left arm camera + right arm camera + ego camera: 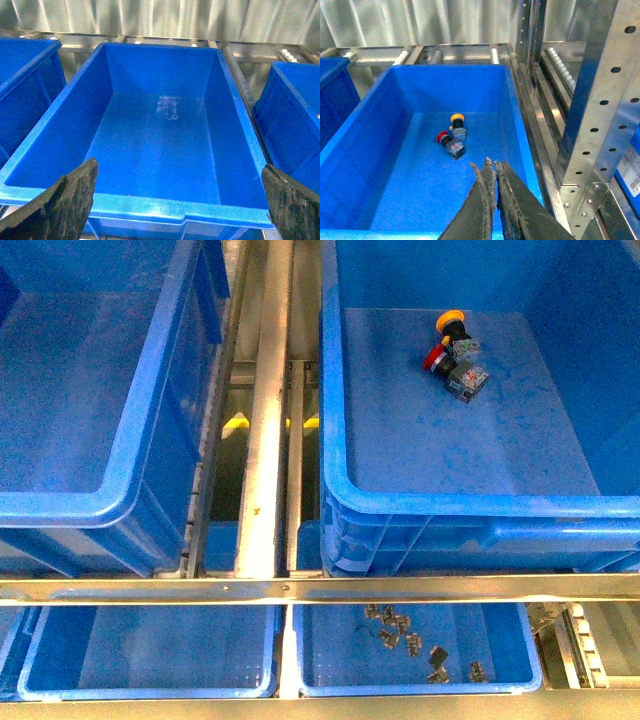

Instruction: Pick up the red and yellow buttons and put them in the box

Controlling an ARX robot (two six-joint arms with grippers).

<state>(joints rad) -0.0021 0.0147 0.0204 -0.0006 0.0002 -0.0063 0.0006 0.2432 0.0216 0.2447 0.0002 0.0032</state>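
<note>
Two large deep blue boxes stand side by side. In the right box (480, 505) the yellow button (452, 320) and the red button (437, 358) lie touching on the floor, near the far wall. The right wrist view shows the same box (350, 150) with the yellow button (456, 118) and the red button (442, 137) well beyond my right gripper (491, 161). That gripper is shut on nothing, above the near end of the box. My left gripper (179, 165) is open over the near rim of the left box (150, 207), which is empty (60, 508).
A metal rail (265, 410) runs between the boxes and a crossbar (300, 588) passes in front. Below are two shallow blue trays (150, 650); the right one holds several small metal parts (405, 635). A perforated metal upright (605, 100) stands beside the right box.
</note>
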